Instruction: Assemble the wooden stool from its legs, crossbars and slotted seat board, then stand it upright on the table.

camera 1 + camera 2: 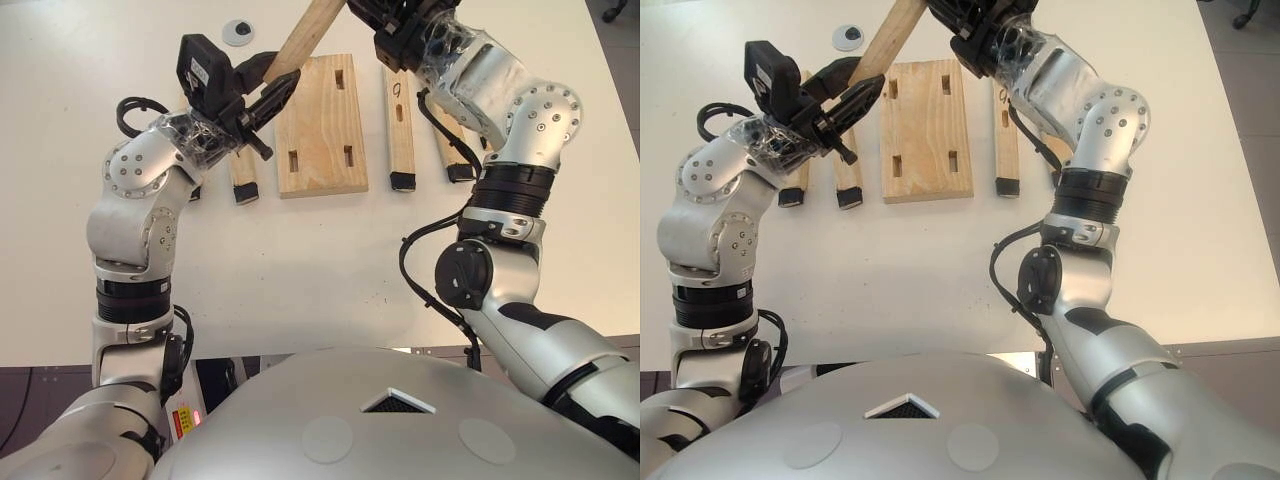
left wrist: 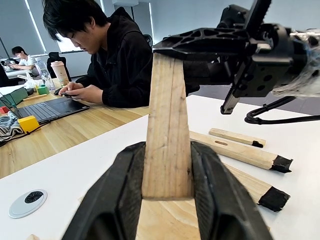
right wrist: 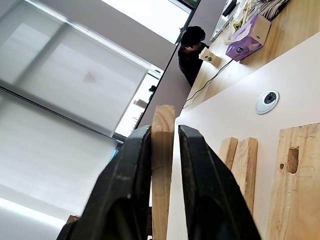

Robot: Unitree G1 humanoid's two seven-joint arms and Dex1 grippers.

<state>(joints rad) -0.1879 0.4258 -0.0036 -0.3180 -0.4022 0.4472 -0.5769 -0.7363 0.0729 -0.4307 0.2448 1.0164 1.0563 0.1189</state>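
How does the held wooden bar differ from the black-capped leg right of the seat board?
The pale wooden bar hangs tilted, clamped by left pincer and right pincer; the black-capped wooden leg lies flat on the white table. The leg has a black cap; the bar's ends are bare. Both are pale wood.

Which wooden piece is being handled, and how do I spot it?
On the white table lies the slotted seat board. Above its far left corner slants a wooden bar, gripped by the left hand and right hand; the legs lie flat.
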